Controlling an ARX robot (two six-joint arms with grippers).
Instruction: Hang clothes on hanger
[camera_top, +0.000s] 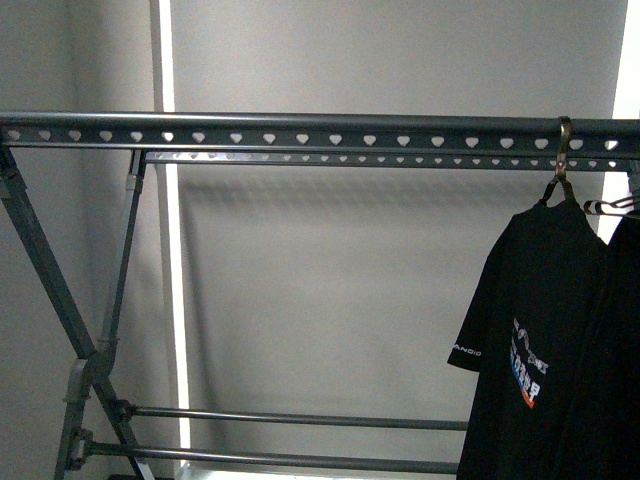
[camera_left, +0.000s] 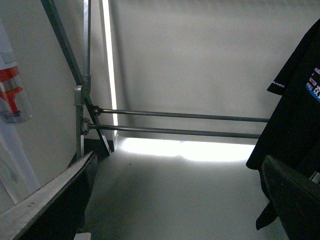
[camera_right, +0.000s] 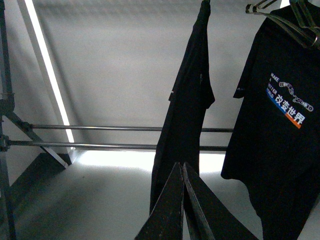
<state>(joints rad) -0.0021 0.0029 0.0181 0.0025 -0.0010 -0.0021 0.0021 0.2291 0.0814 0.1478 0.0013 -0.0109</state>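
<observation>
We see the printed T-shirt (camera_top: 530, 340) already hanging on a bronze hanger (camera_top: 562, 160) whose hook sits over the rack (camera_top: 300, 131) rail near its right end, with a second dark garment (camera_right: 186, 110) close beside it. Our left gripper (camera_left: 175, 200) is wide open and holds nothing, and our right gripper (camera_right: 183, 200) has its fingers pressed together, also with nothing between them. We judge that only the retreat remains, so we should pull both arms back low and slowly, away from the hems, to avoid swinging the shirt or lifting the hook.
</observation>
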